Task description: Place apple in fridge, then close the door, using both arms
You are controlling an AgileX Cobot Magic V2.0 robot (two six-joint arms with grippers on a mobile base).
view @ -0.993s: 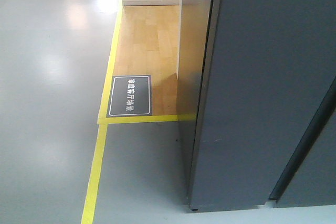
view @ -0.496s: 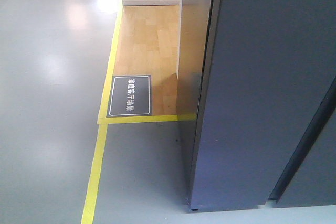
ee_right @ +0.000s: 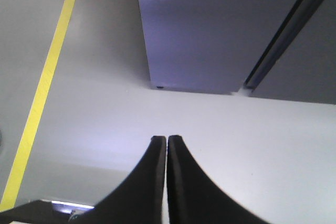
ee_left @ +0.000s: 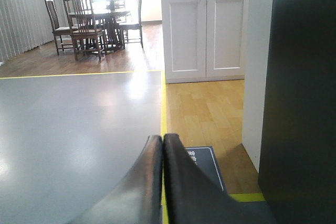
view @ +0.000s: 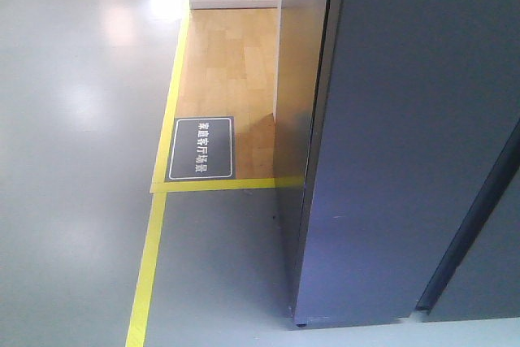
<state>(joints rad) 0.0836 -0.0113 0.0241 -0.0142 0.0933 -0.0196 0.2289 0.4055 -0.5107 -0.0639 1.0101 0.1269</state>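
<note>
- The grey floor point(view: 73, 160) fills most of the front view, edged by yellow tape point(view: 150, 266) around a patch of wood flooring point(view: 227, 62).
- The fridge point(view: 406, 136) stands at the right, its dark grey door point(view: 479, 233) shut flush; the apple is nowhere visible.
- White cabinet doors point(ee_left: 205, 24) stand beyond the wood.
- A dining table with chairs point(ee_left: 94, 24) sits far back.
- A dark floor sign point(view: 200, 148) lies on the wood.
- Left end effector point(ee_left: 163, 142): fingers pressed together, holding nothing.
- Right end effector point(ee_right: 166, 142): likewise pressed together and empty, above pale floor.
</note>
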